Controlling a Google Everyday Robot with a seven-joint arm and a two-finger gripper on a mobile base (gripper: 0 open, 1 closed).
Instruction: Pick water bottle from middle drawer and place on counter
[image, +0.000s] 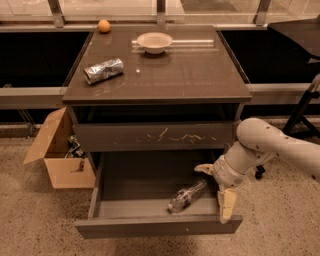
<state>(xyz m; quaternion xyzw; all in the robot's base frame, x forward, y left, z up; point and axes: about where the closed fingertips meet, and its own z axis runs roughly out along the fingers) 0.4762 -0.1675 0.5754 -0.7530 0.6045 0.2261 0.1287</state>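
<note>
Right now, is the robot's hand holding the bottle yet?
Gripper: open, empty, at the right end of the middle drawer, beside the water bottle.

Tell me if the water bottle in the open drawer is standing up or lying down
Lying down: the water bottle rests on its side on the middle drawer floor, with the hand open beside it.

Single high frontal view, angled down at counter (165, 70), open middle drawer (150, 200), hand (216, 191) at its right.

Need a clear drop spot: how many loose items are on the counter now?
3 on the counter: orange ball back-left, white bowl back-center, foil packet left. The gripper is at the open drawer's right side.
</note>
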